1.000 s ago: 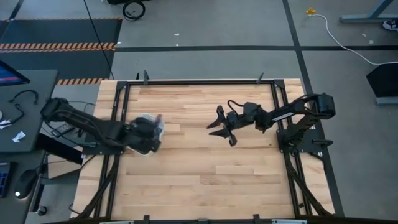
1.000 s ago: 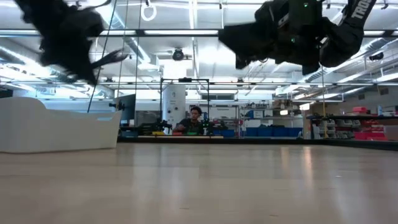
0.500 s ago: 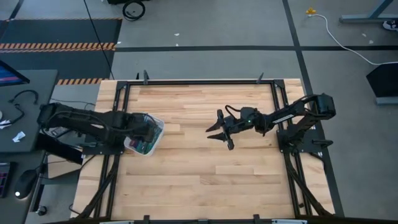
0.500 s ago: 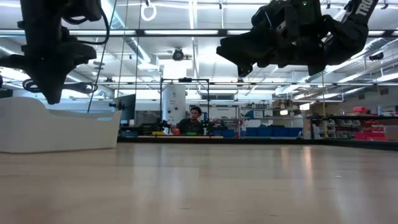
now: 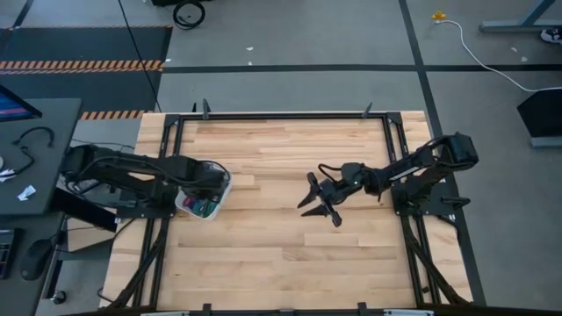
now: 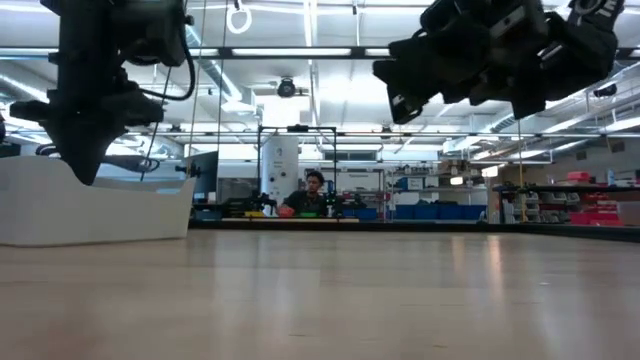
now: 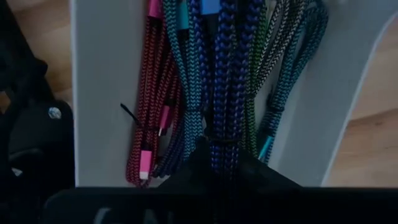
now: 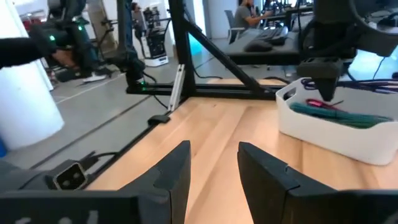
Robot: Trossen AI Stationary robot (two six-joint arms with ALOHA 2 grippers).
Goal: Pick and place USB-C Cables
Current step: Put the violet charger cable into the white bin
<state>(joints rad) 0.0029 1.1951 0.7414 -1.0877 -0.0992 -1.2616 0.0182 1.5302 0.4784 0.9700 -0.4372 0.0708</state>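
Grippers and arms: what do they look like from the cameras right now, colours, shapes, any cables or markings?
Both arms are dark, jointed links with black cables looped along them. The left gripper and right gripper are black; the right's two fingers are flat, tapering, matte blades. White lettering shows on one arm's upper link in the low view, cut off by the frame.

Support: a light wooden table, bordered by a black frame.
Resting on it: a white bin, set near the left edge; cables are held inside.
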